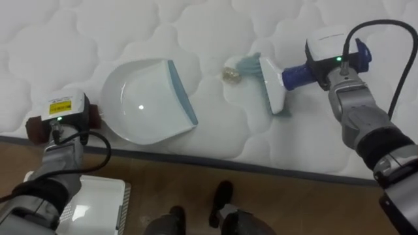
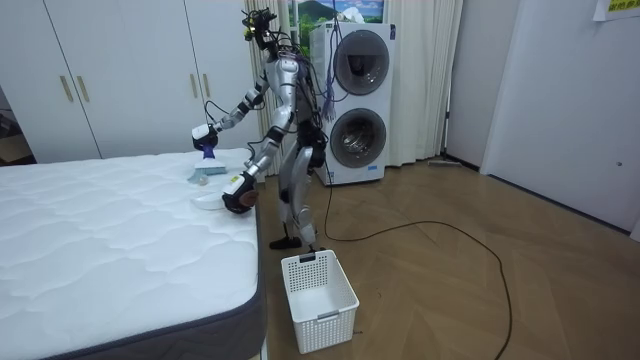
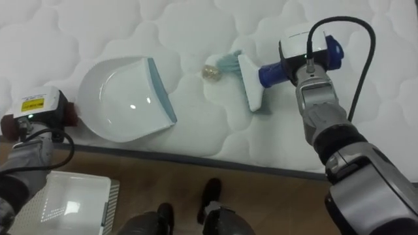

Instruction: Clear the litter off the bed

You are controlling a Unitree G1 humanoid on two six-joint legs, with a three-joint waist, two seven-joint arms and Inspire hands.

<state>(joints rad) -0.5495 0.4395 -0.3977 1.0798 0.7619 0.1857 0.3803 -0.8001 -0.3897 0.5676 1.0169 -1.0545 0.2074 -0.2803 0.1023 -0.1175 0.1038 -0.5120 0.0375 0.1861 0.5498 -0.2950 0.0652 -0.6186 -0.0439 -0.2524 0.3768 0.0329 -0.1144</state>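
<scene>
Your right hand (image 1: 330,65) gripped the brush (image 1: 269,79), handle running left-right across the bed (image 1: 313,140), bristles pointing left at a scrap (image 1: 231,74). Your left hand (image 1: 63,117) held the dustpan (image 1: 140,101), mouth facing right.

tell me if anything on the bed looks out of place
A small crumpled scrap lies on the mattress, against the bristles of the brush, with the dustpan apart to its left. It looks like litter, not bedding.
</scene>
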